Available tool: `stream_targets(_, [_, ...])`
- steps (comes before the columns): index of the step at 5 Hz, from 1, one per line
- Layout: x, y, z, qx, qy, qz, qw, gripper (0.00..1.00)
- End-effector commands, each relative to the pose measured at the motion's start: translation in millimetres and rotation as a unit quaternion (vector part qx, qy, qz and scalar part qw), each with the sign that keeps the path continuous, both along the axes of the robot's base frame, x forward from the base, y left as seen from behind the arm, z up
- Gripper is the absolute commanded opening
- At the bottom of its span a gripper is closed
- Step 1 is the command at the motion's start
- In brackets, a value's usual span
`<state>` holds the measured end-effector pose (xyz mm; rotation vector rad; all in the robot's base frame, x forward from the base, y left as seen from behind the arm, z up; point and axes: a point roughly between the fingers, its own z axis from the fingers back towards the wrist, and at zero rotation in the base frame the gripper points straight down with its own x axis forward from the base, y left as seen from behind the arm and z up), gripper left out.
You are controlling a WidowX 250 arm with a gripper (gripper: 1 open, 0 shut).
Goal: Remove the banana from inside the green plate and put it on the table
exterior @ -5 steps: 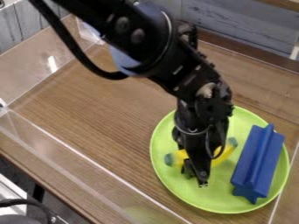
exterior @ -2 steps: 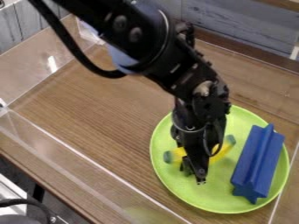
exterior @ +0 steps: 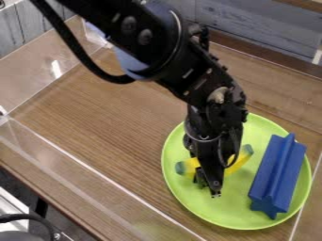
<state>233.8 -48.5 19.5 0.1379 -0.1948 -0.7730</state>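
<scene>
The lime-green plate [exterior: 201, 209] lies on the wood-grain table [exterior: 101, 113] at the right. The yellow banana [exterior: 235, 160] lies inside it, its dark tips showing on either side of my black gripper [exterior: 212, 181]. The gripper reaches straight down onto the banana's middle, with its fingers closed around the banana low over the plate. The arm hides most of the banana's body. I cannot tell whether the banana still touches the plate.
A blue ridged block [exterior: 277, 174] lies in the right part of the plate, close beside the gripper. Clear acrylic walls [exterior: 70, 174] border the table at the front left and the back. Bare wood stretches to the left of the plate.
The gripper and the banana stay almost where they were. The fingertips have shifted by a hair at most.
</scene>
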Motion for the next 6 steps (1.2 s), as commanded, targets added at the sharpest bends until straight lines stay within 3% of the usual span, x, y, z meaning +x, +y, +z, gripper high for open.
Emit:
stream_targets(1, [-10.6, 11.6, -11.5, 0.015, 0.029, 0.002, 0.9994, 0.00])
stream_targets(6, [-10.1, 20.0, -10.2, 0.024, 0.035, 0.007, 0.9991, 0.00])
